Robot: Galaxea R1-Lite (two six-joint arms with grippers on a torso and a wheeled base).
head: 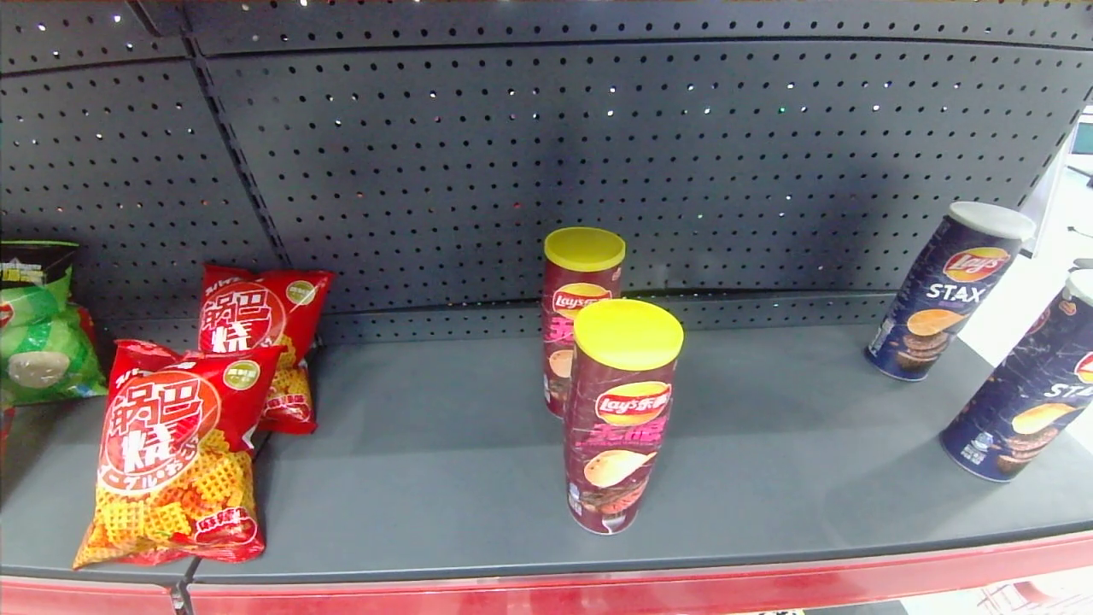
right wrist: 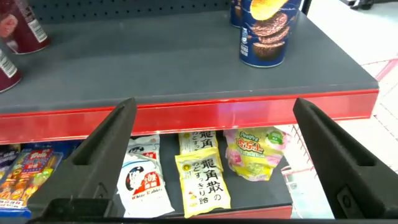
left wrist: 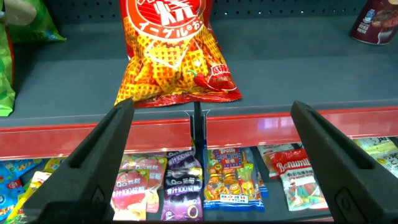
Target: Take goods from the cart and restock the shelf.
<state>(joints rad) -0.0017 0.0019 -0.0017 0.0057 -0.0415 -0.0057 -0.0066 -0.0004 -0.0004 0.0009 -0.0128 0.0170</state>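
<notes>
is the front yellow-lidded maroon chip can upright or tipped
Upright: the front maroon yellow-lidded chip can stands on its base on the grey shelf.

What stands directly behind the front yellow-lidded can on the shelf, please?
A second yellow-lidded can, partly covered by the front can; beyond it, the perforated back panel.

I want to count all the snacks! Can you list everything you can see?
shelf: one, grey with a red front edge, across the view
red bags: two, red, shelf's left, one behind the other
green bag: at least one, green, far left
maroon cans: two, yellow lids, upright, middle
blue cans: two, dark blue, upright, right end
packets: many, mixed colours, below the shelf
left gripper: one, black, open, before the shelf edge
right gripper: one, black, open, before the shelf edge
</notes>
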